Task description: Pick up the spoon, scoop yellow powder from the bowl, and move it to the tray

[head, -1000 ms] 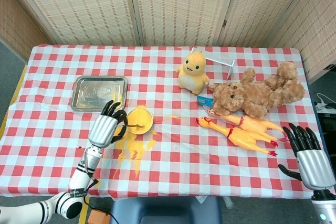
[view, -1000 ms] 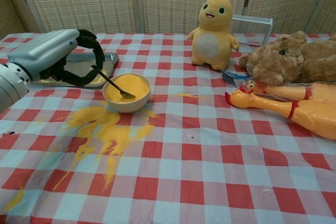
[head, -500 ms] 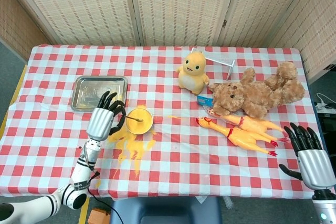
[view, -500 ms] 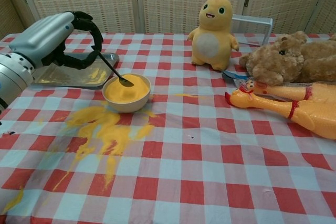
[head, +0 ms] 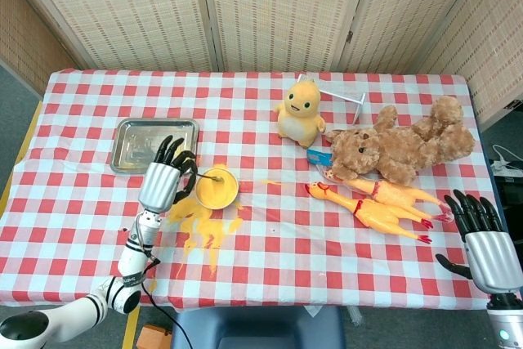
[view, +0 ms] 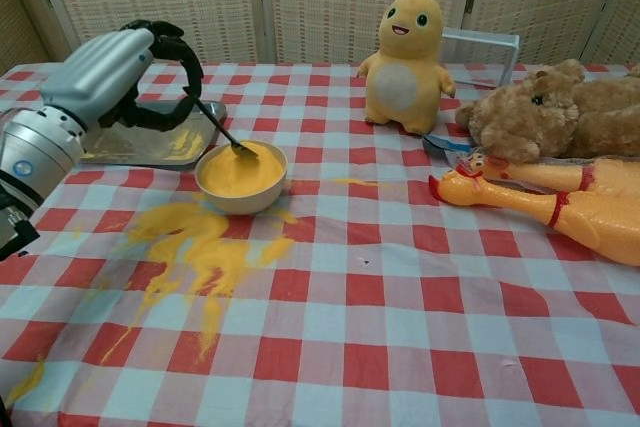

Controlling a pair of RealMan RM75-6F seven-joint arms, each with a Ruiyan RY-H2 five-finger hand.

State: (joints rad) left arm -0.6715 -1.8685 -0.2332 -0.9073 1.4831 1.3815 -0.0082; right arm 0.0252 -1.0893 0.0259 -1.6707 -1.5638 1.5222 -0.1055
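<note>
Left hand (view: pixel 110 72): fingers curled on the spoon (view: pixel 222 127) handle, between tray and bowl.
Spoon: tilted, tip in the yellow powder (view: pixel 238 169) at the bowl's far rim.
Bowl (head: pixel 216 188): just beside the tray (head: pixel 131 132), near the table's (head: pixel 270 234) left side; spilled powder (view: pixel 195 252) in front.
Right hand (head: pixel 484 239): fingers spread, holding nothing, at the table's front right corner; head view only.
Open room: bare cloth along the front edge; toy chicken (view: pixel 540 202), teddy bear (head: pixel 400 149) and yellow plush (view: pixel 405 47) crowd the right.
</note>
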